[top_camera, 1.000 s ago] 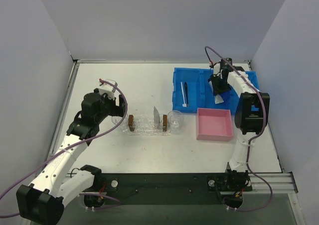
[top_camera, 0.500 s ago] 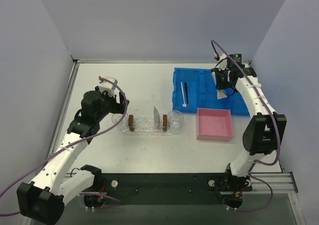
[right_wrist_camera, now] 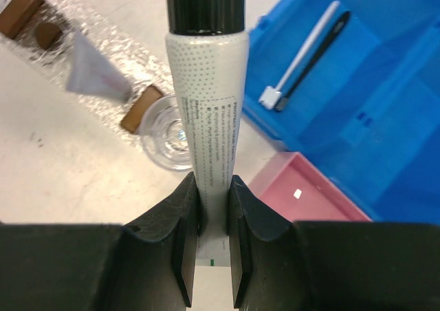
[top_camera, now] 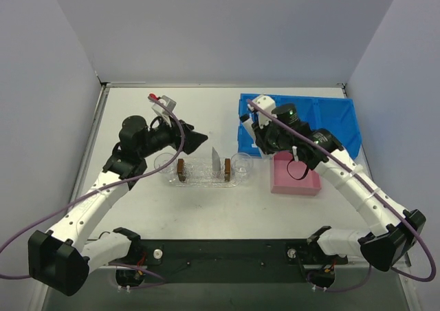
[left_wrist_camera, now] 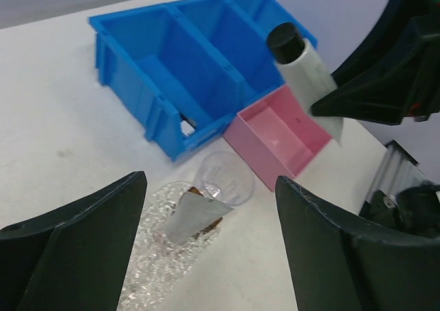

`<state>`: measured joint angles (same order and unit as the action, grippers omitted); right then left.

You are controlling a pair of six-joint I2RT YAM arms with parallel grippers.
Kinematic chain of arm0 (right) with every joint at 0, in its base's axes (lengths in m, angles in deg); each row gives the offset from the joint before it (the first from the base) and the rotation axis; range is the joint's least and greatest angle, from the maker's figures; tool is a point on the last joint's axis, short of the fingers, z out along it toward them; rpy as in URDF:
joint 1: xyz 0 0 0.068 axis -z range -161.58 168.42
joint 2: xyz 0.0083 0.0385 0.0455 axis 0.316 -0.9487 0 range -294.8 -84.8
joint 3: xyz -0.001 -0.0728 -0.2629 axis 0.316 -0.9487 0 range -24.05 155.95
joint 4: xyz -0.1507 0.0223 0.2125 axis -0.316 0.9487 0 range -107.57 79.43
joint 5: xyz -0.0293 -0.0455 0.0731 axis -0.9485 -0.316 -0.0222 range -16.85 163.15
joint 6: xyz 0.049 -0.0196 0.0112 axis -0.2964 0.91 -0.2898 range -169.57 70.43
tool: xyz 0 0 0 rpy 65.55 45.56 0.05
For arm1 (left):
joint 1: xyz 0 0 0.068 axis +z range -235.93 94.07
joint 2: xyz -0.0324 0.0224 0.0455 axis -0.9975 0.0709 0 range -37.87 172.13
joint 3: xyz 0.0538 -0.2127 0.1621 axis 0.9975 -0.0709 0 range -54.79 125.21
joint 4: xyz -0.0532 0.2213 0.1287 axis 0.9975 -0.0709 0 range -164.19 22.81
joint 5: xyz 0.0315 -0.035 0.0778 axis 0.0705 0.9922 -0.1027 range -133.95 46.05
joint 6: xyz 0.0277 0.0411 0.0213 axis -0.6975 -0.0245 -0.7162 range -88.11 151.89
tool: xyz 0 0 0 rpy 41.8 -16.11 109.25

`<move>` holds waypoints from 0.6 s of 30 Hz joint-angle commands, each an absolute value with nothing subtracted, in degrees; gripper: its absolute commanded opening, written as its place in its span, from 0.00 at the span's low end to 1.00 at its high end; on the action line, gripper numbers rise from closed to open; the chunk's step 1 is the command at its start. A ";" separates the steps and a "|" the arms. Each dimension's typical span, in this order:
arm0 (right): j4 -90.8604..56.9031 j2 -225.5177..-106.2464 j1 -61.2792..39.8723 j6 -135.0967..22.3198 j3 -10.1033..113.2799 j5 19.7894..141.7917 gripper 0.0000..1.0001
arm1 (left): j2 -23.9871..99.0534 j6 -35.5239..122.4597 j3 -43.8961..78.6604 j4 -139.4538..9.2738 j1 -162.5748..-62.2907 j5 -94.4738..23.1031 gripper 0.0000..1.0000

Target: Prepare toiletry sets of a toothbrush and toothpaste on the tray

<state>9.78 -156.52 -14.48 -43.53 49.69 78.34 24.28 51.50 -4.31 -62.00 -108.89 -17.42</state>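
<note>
Tray (top_camera: 204, 178) of clear, pebbled plastic, a long oval with rounded ends; lies flat on the white table (top_camera: 227, 211) between the two arms. At far left, left gripper (top_camera: 196, 140) in the air over the tray's left end, matte black fingers spread wide, holding nothing. Below it, clear round cup (top_camera: 163, 164) at the tray's left end. On the tray, two small brown blocks (top_camera: 181, 168), one toward each end, and between them a toothpaste tube (top_camera: 216, 161), a silvery-white flat wedge beside the right-hand block, blurred in both wrist views. Second clear cup (top_camera: 241, 164) at the tray's right end, with ringed base. Further right, right gripper (right_wrist_camera: 206, 208) clamped near the crimped end of a second toothpaste tube (right_wrist_camera: 206, 98): white, finely dotted, small print, black cap; held clear of the table. Blue bin (top_camera: 323, 115), hard plastic with compartments, partly hidden behind the right arm; holds a white toothbrush (right_wrist_camera: 302, 51) and a black toothbrush (right_wrist_camera: 323, 44), thin and straight, side by side, out of sight from above. Pink box (top_camera: 311, 184), rectangular and open-topped, partly covered by the arm.
</note>
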 commanded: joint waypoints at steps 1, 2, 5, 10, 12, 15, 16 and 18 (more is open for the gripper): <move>8.80 -155.38 -21.55 -48.25 46.71 74.74 0.00 | 21.98 55.70 -5.57 -53.58 -110.28 -5.46 0.87; 8.18 -155.55 -23.22 -48.95 46.53 74.12 0.00 | 21.98 56.23 -6.18 -52.96 -110.71 -5.02 0.88; 7.56 -156.87 -28.59 -49.22 47.06 71.50 0.00 | 22.68 58.08 -6.45 -51.02 -111.59 -2.99 0.88; 7.47 -160.47 -33.25 -48.17 49.95 69.47 0.00 | 25.66 59.66 -5.57 -52.94 -112.12 -2.90 0.88; 7.65 -161.17 -34.04 -47.99 51.18 69.02 0.00 | 26.20 59.40 -5.22 -54.96 -112.12 -4.73 0.88; 7.74 -162.23 -35.63 -47.47 52.07 67.35 0.00 | 26.72 58.87 -4.87 -56.82 -112.12 -6.41 0.88; 7.83 -162.32 -36.06 -47.29 52.15 66.83 0.00 | 26.99 58.87 -4.52 -57.08 -112.12 -6.42 0.88; 8.00 -162.84 -37.21 -47.11 52.77 65.59 0.00 | 27.78 59.13 -4.43 -57.00 -112.21 -5.81 0.88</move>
<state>9.43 -162.56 -35.40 -47.66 48.95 70.08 26.90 58.65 -6.49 -57.04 -111.91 -5.77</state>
